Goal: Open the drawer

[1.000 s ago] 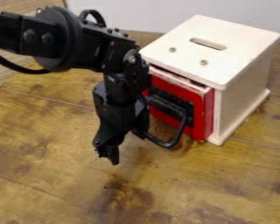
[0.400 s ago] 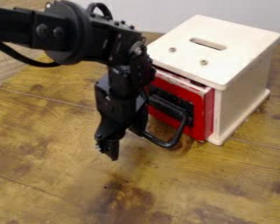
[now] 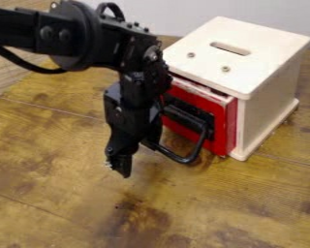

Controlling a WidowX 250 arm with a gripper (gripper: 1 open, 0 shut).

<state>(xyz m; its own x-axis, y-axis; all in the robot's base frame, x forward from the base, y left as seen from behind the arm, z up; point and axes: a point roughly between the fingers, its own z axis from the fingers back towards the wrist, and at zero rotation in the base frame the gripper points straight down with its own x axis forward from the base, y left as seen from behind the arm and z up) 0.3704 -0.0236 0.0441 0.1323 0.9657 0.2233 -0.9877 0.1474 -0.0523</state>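
Sitting slightly out of the cream box [image 3: 255, 68], the red drawer [image 3: 203, 114] shows its black loop handle [image 3: 184, 136] toward the front-left. The gripper [image 3: 120, 163] hangs just left of the loop, below it; whether its fingers are apart, I cannot tell.

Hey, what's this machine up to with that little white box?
A black robot arm is working on the red drawer set in the cream box. Its gripper hangs low over the wooden table, just left of the drawer's black loop handle. The drawer front appears to stick out a little. Whether the gripper is open or shut is unclear.
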